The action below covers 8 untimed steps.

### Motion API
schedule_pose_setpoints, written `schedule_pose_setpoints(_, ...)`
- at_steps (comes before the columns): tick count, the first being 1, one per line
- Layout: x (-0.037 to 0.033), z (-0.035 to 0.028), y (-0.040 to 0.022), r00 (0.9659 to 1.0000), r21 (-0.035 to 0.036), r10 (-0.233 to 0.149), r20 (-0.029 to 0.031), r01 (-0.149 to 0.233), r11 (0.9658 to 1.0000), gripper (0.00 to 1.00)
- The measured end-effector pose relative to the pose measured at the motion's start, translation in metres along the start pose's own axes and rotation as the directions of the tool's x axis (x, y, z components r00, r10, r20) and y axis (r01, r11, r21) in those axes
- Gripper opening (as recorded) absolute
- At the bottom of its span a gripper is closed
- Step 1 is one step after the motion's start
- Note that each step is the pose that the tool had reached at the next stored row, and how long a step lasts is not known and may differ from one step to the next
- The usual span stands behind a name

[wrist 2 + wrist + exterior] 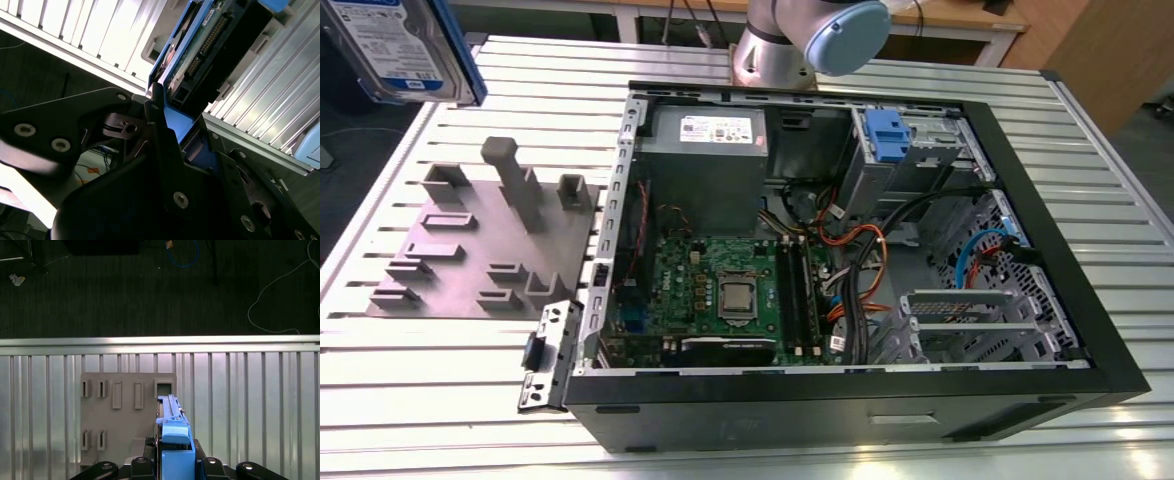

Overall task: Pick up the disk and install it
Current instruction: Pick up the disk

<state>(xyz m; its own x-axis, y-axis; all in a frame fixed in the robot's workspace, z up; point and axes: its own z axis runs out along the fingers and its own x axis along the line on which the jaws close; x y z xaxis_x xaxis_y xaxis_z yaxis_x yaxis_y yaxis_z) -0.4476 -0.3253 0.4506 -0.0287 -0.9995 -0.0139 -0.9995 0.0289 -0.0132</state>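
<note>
Pincer point(175, 464): narrow, clamped on the disk point(172, 422). In both wrist views you can see a black finger point(161, 131) on each side of the blue bracket. One arm, one pincer, so nearness is not in question.

Disk: one. Its long axis runs straight out from the pincer. The first wrist view shows it edge-on, and the second wrist view shows its circuit-board side. In the exterior view the disk point(394, 45) is at the far left, label toward the camera, raised clear of the desk point(427, 390).

Below the pincer: one grey fixture plate point(467, 250) lies flat on the desk. In the first wrist view its slots sit mostly to the left of the disk.

Toward the exterior view's right, well apart from the pincer: one open computer case point(854, 405). Inside it are one grey power supply box point(707, 150) and, further right, one blue latch point(887, 135) on the drive bay.

Judgement: you have the pick-up done, and the install is not done. The relation that matters is that the bay lies on the far side of the case from the pincer, with the whole plate and most of the case between.
</note>
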Motion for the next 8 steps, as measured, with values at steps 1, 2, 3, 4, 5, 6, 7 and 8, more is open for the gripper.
schedule_pose_setpoints(1,0.0,-0.0002,0.0,1.0,0.0,0.0,0.0,0.0,1.0,0.36)
schedule_pose_setpoints(2,0.0,-0.0004,0.0,1.0,0.0,0.0,0.0,0.0,1.0,0.36)
schedule_pose_setpoints(3,0.0,-0.0009,0.0,1.0,-0.0002,0.0,-0.0001,0.0,1.0,0.36)
schedule_pose_setpoints(4,0.0,-0.0012,0.0,1.0,-0.0002,0.0,-0.0001,0.0,1.0,0.36)
schedule_pose_setpoints(5,0.0,-0.0015,0.0,1.0,-0.0001,0.0,-0.0001,0.0,1.0,0.36)
schedule_pose_setpoints(6,0.0,-0.0018,0.0,1.0,-0.0001,0.0,-0.0001,0.0,1.0,0.36)
schedule_pose_setpoints(7,0.0,-0.0021,0.0,1.0,-0.0002,0.0,0.0,0.0,1.0,0.36)
schedule_pose_setpoints(8,0.0,-0.0021,0.0,1.0,0.0,0.0,0.0,0.0,1.0,0.36)
